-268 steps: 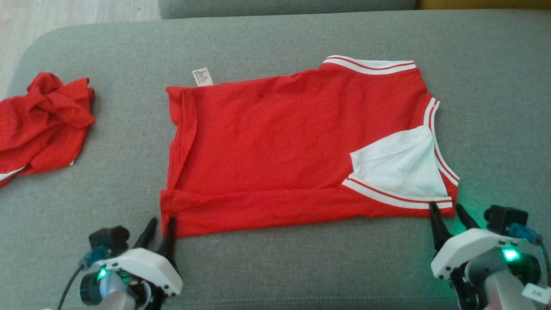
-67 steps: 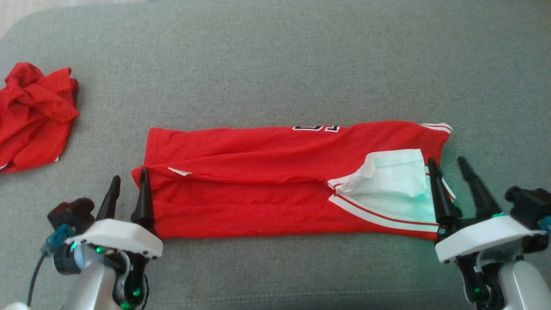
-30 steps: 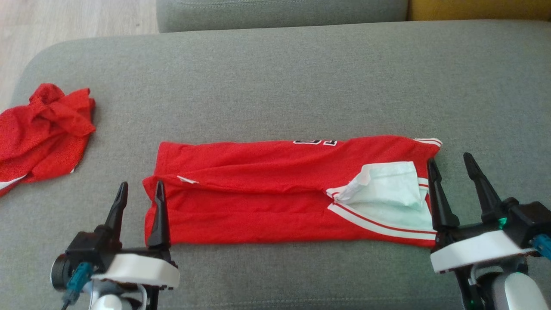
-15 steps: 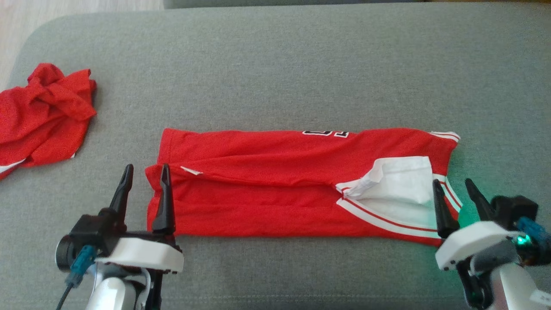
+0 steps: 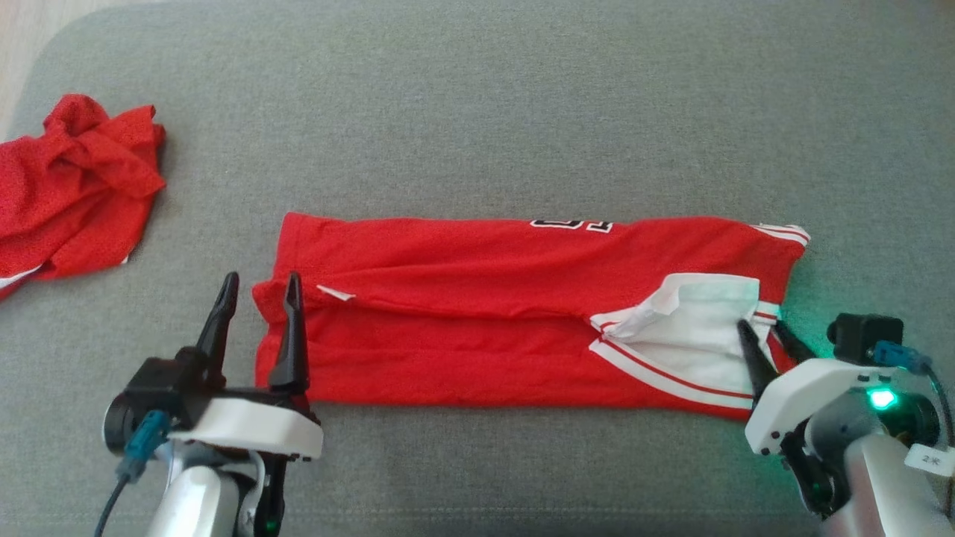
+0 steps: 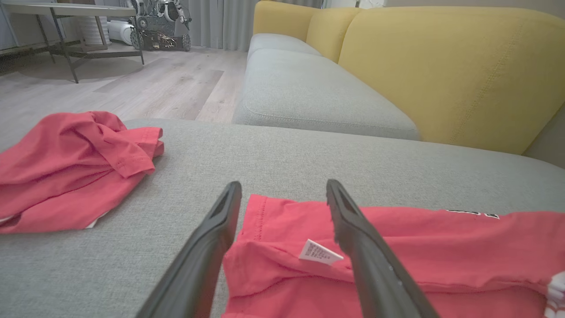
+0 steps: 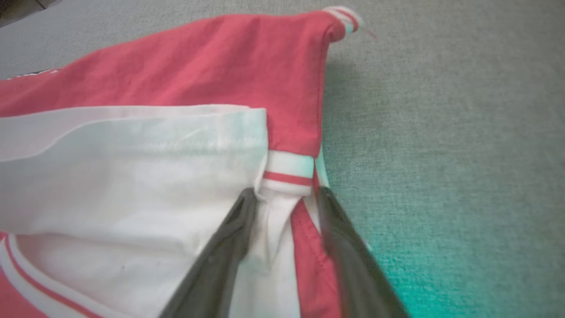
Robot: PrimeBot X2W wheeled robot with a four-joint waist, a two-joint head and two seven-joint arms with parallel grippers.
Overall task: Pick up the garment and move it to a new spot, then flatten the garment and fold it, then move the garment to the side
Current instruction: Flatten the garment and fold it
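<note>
The red garment (image 5: pixel 477 313) lies folded into a long strip across the grey cushion, its white lining (image 5: pixel 694 335) turned out near the right end. My left gripper (image 5: pixel 257 287) stands open at the strip's left end, one finger over the red corner and one off it; a small white label (image 6: pixel 318 252) lies between its fingers (image 6: pixel 353 229). My right gripper (image 5: pixel 761 327) sits at the right end. Its fingers (image 7: pixel 234 234) straddle the striped edge (image 7: pixel 287 174), with white and red fabric in the narrowed gap, still apart.
A second red garment (image 5: pixel 67 194) lies crumpled at the cushion's far left. Grey cushion (image 5: pixel 477 97) stretches beyond the strip. A yellow sofa back (image 6: pixel 441 66) and another grey seat (image 6: pixel 309 92) stand behind, with wooden floor (image 6: pixel 132 84) to the left.
The camera shifted. My right gripper has come down and inward onto the garment's right edge, and its fingers have narrowed around it. The left gripper has stayed open at the left end.
</note>
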